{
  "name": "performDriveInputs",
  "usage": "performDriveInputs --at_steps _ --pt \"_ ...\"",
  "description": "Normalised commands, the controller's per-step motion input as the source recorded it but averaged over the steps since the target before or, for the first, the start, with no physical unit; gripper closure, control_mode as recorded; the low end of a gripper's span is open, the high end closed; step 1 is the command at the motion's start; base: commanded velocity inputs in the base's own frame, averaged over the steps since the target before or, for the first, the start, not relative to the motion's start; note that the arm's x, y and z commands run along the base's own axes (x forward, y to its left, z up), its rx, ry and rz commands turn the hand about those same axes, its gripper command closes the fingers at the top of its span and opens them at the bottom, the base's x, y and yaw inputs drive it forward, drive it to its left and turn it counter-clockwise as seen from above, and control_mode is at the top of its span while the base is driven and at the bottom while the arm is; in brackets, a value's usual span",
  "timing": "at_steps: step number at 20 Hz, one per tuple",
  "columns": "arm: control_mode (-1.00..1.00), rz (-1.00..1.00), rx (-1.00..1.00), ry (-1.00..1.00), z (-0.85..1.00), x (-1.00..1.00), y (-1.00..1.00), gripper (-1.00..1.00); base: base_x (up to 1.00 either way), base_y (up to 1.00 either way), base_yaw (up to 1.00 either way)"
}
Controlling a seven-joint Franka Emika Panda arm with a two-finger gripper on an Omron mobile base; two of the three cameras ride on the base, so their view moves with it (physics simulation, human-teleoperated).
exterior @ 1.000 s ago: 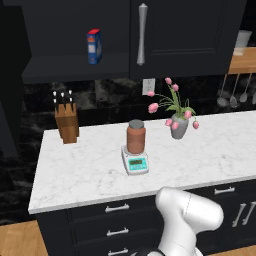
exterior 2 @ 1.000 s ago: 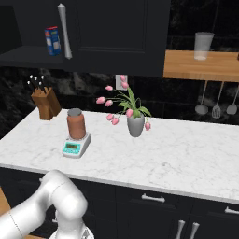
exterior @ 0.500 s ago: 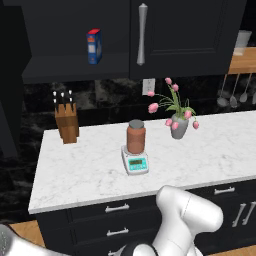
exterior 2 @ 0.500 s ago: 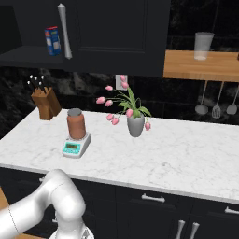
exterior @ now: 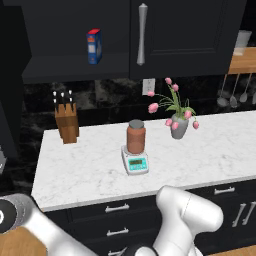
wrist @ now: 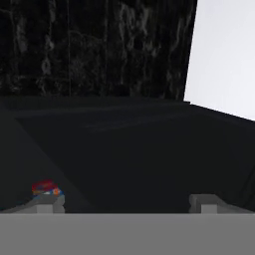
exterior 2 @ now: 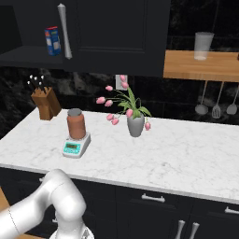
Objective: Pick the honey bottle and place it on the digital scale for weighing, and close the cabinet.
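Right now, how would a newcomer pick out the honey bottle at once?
Find the white marble counter. Left of the tulip vase sits a small white digital scale, and the honey bottle stands on it: a reddish-brown jar with a grey lid, the counter's only jar.

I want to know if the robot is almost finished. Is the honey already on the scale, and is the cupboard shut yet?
The honey part looks done: the honey bottle stands on the digital scale. The cabinet is not shut yet; its left side is open, with a blue-and-red box on the shelf. In the hand view the gripper is open and holds nothing. Closing the cabinet is what is left.
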Motion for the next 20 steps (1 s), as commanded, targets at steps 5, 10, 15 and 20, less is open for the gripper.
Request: performDriveInputs --at_steps 5,10,15,20 --pt "-1.00 0.00 -0.01 -0.31 0.76 -0.02 -0.72 -1.00 0.00 0.00 0.00" --pt "-1.00 0.00 0.03 -0.26 0.97 -0.13 -0.95 -1.00 0.00 0.00 0.00" --pt "-1.00 0.00 0.19 -0.08 0.97 -0.07 -1.00 -1.00 0.00 0.00 0.00" --pt "-1.00 0.00 0.23 0.20 0.81 0.07 -1.00 -1.00 0.00 0.00 0.00"
